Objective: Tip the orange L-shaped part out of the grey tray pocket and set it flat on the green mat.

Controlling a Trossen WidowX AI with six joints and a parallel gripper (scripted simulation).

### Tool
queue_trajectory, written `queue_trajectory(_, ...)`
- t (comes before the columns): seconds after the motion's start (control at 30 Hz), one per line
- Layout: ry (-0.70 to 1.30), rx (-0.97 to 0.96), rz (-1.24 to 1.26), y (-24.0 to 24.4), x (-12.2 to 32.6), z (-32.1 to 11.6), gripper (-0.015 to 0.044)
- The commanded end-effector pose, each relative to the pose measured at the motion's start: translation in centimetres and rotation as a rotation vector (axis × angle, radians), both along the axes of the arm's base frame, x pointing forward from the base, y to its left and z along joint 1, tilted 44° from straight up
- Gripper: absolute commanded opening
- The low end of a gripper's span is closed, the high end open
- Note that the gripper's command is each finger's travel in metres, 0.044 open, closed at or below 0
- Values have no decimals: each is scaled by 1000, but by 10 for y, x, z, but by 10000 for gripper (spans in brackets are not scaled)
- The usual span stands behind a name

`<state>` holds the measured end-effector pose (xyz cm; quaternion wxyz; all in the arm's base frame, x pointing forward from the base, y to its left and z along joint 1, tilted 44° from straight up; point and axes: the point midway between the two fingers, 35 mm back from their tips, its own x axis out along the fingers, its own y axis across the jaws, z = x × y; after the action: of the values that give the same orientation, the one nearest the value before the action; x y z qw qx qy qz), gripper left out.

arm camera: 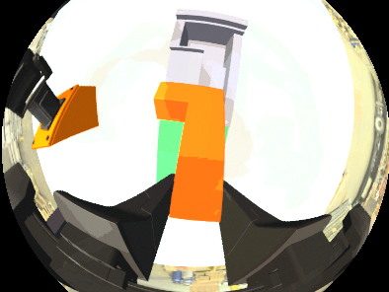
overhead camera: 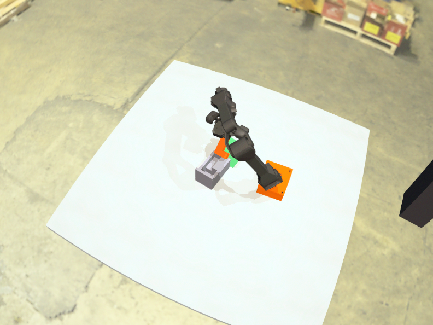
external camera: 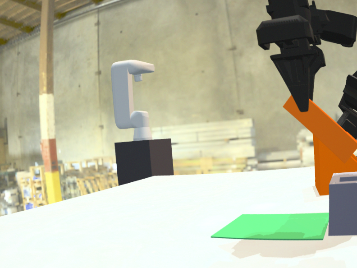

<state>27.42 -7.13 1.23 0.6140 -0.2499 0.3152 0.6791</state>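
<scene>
The orange L-shaped part [overhead camera: 221, 148] [external camera: 322, 127] [arm camera: 202, 133] hangs in the air, out of the pocket. My gripper [external camera: 305, 106] [arm camera: 198, 182] is shut on its straight end. The part is tilted, with the held end up and the L-shaped end lower, towards the tray side. The grey tray [overhead camera: 203, 177] [external camera: 342, 207] [arm camera: 236, 64] stands with its pocket empty. The green mat [overhead camera: 233, 161] [external camera: 259, 226] [arm camera: 169, 148] lies flat beside the tray, below the part. In the top view the arm hides the fingertips and some of the mat.
The arm's orange base block [overhead camera: 285, 181] [external camera: 321, 173] [arm camera: 84, 110] stands on the white table [overhead camera: 157, 227], beyond the mat and tray in the exterior view. A pale robot [external camera: 119, 95] on a dark pedestal [external camera: 134, 161] is in the background, off the table.
</scene>
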Motion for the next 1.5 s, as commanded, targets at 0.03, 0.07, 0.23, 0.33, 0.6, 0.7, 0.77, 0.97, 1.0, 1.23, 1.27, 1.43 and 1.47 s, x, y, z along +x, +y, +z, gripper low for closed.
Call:
queue_trajectory(0.03,-4,-5,0,-21,-3,-17,0)
queue_trajectory(0.07,-4,-5,0,-25,-4,-21,0)
queue_trajectory(0.23,-5,-7,0,-46,-8,-39,0)
queue_trajectory(0.33,-5,-8,0,-54,-10,-46,0)
queue_trajectory(0.6,-5,-8,0,-52,-10,-50,0)
queue_trajectory(0.7,-5,-8,0,-49,-10,-53,0)
queue_trajectory(0.77,-5,-8,0,-47,-11,-55,0)
queue_trajectory(0.97,-5,-8,0,-41,-12,-62,0)
queue_trajectory(1.0,-5,-8,0,-39,-12,-64,0)
queue_trajectory(1.23,-5,-7,0,-32,-13,-72,0)
queue_trajectory(1.27,-5,-7,0,-31,-13,-73,0)
queue_trajectory(1.43,-6,-7,0,-25,-14,-79,0)
queue_trajectory(1.47,-6,-7,0,-24,-15,-80,0)
